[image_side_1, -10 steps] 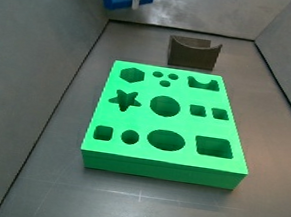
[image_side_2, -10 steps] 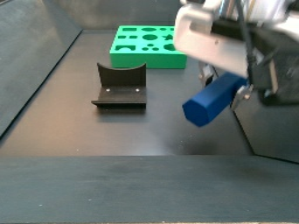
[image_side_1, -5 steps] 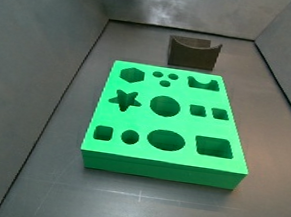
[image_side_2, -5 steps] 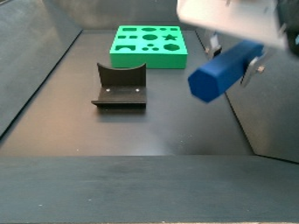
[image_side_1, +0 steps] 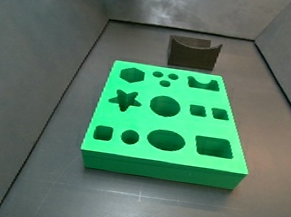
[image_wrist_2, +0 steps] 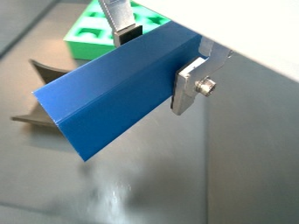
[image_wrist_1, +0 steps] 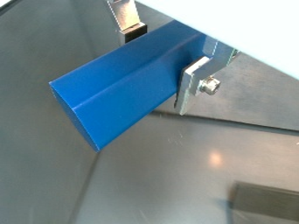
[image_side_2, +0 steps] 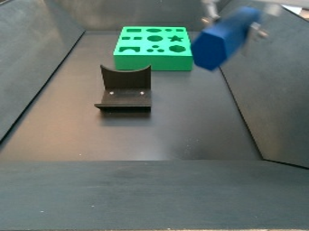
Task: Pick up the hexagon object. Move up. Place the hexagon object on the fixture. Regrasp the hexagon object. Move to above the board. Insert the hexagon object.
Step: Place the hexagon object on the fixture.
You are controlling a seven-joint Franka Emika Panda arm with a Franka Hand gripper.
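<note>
The gripper (image_wrist_1: pixel 163 54) is high above the floor, its 2 fingers (image_wrist_2: pixel 197 86) clamped on the blue hexagon object (image_wrist_2: pixel 117 94), so the move-up step looks in hand. Next, carry it down to the fixture (image_side_2: pixel 125 87), well below the fingers, beside the board (image_side_2: pixel 151 48).

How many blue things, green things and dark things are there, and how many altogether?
Blue: 1, the hexagon object, held up high in the gripper.
Green: 1, the board with its shaped holes.
Dark: 1, the fixture on the floor.
Total: 3
</note>
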